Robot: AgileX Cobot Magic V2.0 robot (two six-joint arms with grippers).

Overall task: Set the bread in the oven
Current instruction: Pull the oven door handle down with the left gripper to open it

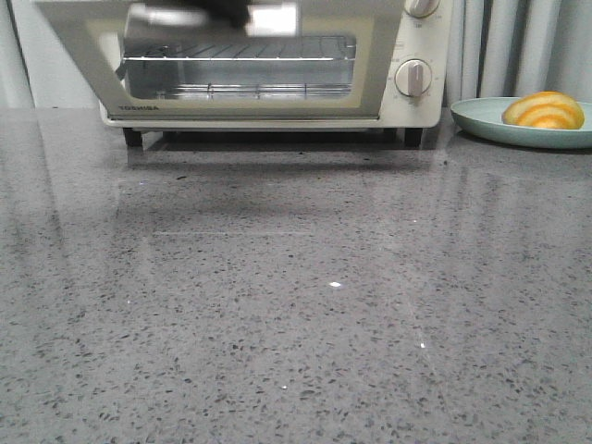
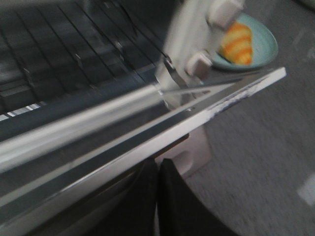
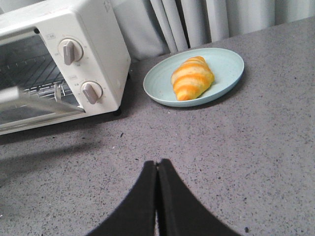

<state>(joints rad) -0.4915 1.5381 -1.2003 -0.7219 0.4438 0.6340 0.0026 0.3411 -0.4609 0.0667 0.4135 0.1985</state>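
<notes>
The bread (image 1: 544,109) is a golden-orange striped roll lying on a pale green plate (image 1: 490,125) at the far right, beside the oven (image 1: 416,109). The cream-white oven stands at the back with its glass door (image 1: 83,65) partly lowered and the wire rack (image 1: 240,57) showing. My left gripper (image 2: 157,164) is shut, with its tips against the white front edge of the door (image 2: 231,101). My right gripper (image 3: 157,164) is shut and empty, above the bare counter in front of the bread (image 3: 192,78) and its plate (image 3: 226,64).
Two round knobs (image 3: 71,50) sit on the oven's right side. The grey speckled counter (image 1: 296,305) stretches from the oven to the near edge. Pale curtains (image 3: 197,19) hang behind the plate. A dark blur of my left arm (image 1: 222,11) shows at the door's top edge.
</notes>
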